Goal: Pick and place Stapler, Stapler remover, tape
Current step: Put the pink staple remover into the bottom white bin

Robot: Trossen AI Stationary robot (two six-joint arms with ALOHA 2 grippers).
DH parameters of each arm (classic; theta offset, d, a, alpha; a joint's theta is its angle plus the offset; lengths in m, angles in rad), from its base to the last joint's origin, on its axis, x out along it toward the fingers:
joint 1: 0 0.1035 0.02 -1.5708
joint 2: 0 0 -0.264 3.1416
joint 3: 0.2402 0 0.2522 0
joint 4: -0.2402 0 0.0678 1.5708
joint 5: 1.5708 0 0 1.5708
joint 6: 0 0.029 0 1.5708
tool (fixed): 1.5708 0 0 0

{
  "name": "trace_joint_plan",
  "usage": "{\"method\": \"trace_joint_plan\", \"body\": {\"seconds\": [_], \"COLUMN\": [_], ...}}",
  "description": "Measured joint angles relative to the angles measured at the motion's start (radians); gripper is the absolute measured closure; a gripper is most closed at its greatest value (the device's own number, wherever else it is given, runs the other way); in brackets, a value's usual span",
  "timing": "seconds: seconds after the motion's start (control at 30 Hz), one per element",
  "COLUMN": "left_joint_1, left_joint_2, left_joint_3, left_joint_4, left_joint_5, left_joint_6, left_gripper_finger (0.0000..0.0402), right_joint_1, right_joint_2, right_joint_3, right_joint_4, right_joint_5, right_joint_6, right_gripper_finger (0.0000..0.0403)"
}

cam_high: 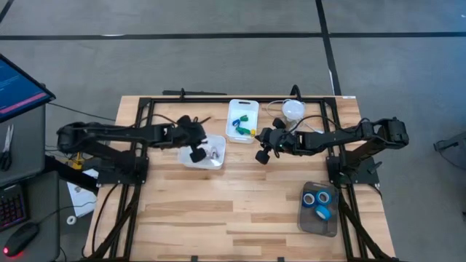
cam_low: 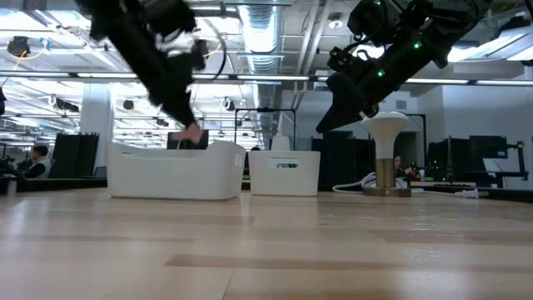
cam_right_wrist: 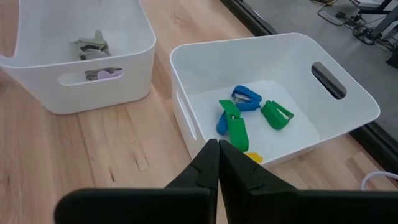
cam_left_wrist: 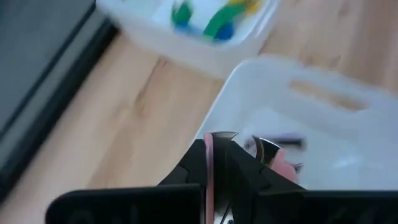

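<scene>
My left gripper is over a white tub, shut on a pink stapler remover. In the low view it hangs just above the tub's rim. More stapler removers lie on that tub's floor. My right gripper is shut and empty, in the air near the right near corner of the second white tub. That tub holds green and blue staplers. Three blue tape rolls lie in a grey tray near the table's right near corner. My left gripper holds the pink stapler remover pinched between its two fingers; a pink strip shows between them and chrome jaws beside the fingertips. The fingers slant down from the table's left. The remover is lifted clear above the tub's floor.
A white round lamp-like object with a cable stands at the table's far edge behind the right arm. A monitor and keyboard sit off the table's left. Bare wood lies across the table's near half.
</scene>
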Motion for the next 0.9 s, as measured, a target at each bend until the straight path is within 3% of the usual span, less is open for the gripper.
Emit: {"method": "trace_joint_plan", "body": {"seconds": [0.17,0.33,0.7,0.9], "left_joint_1": [0.073,0.101,0.103,0.103], "left_joint_2": [0.0,0.0,0.0,0.0], "left_joint_3": [-0.148,-0.245,-0.279,-0.279], "left_joint_4": [0.17,0.278,0.289,0.293], "left_joint_5": [0.089,0.101,0.101,0.101], "left_joint_6": [-0.038,-0.06,-0.066,-0.066], "left_gripper_finger": [0.0386,0.0386,0.0385,0.034], "right_joint_1": [0.0,-0.001,-0.001,-0.001], "right_joint_2": [0.0,0.0,0.0,0.0], "right_joint_3": [0.0,0.0,0.0,0.0], "right_joint_4": [0.001,0.001,0.002,0.002], "right_joint_5": [0.0,0.0,0.0,0.0], "right_joint_6": [0.0,0.0,-0.001,-0.003], "right_gripper_finger": [0.0402,0.0402,0.0402,0.0402]}}
